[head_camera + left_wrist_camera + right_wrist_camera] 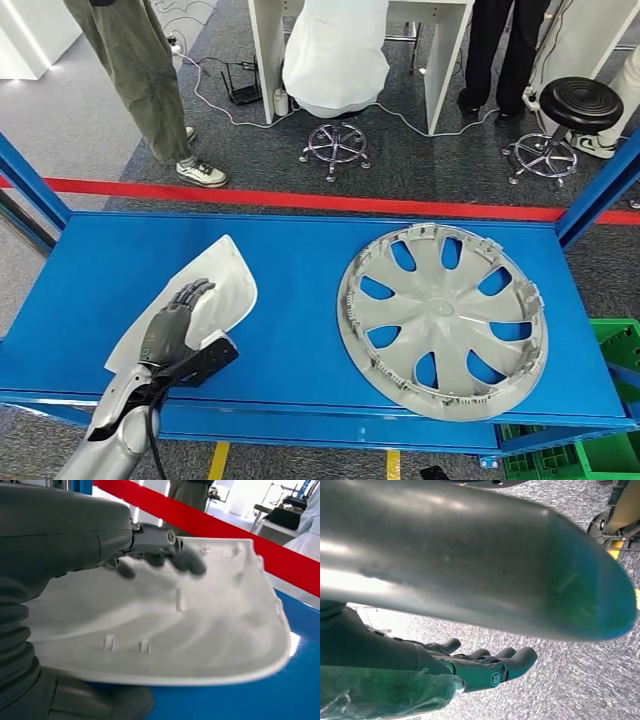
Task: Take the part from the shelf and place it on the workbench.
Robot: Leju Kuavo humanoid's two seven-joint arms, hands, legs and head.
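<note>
part (219,285): white curved plastic shell, lies on the blue shelf (302,300) at about 9 o'clock of the deck, near the front edge, inner ribbed side up in the left wrist view.
left hand (177,320): open at the part, not yet closed on it; fingers (188,560) lie over the shell's inside face, thumb (94,700) below its near rim, ready for a pinch across the edge.
right hand (486,665): hangs by the body over grey carpet, fingers loosely extended, released, nothing in it.
hubcap (441,318): grey wheel cover at 3 o'clock of the part, well apart, flat on the shelf.
step: closing the grip looks next; part appears not yet raised.
how to do well: keep the pinch firm on the rim, since a thin smooth shell will likely slip or pivot; lift straight up before pulling back toward 6 o'clock; keep clear of the hubcap and the blue frame post (30,185) at 10 o'clock.
people: legs standing beyond the red floor line (302,200), at 12 o'clock.
</note>
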